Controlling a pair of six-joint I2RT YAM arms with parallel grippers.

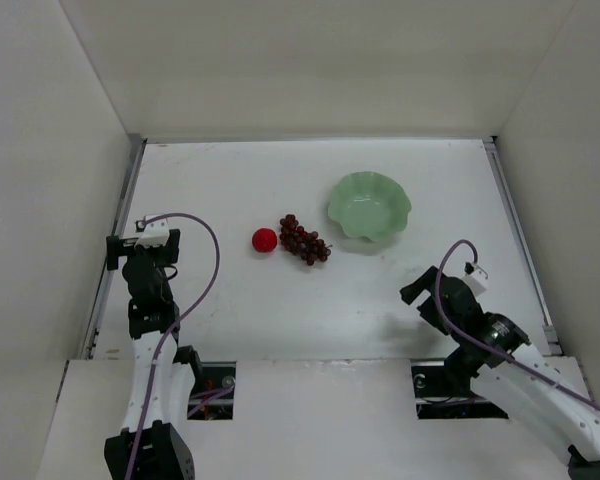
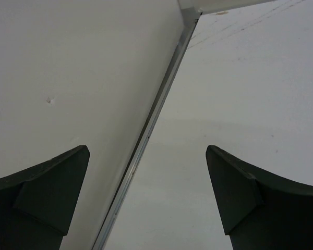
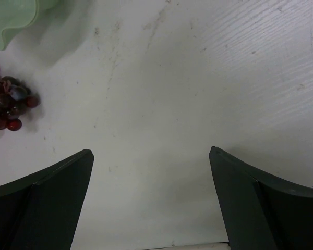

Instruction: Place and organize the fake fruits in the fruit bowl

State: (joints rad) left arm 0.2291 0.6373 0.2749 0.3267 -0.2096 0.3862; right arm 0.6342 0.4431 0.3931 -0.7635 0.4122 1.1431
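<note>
Trouble would likely come from the grapes (image 1: pixel 304 240): a knobbly, loose bunch (glossy plastic beads, I'd guess) that may swing or slip if pinched by one berry. The red fruit (image 1: pixel 264 240), smooth and round, could roll away if nudged. It lies just beside the grapes at their 9 o'clock. The wavy-rimmed pale green bowl (image 1: pixel 369 205) sits empty at their 2 o'clock, all on the matte white surface (image 1: pixel 380 300). The left end effector (image 2: pixel 147 156) and right end effector (image 3: pixel 151 156) both hang spread, holding nothing.
</note>
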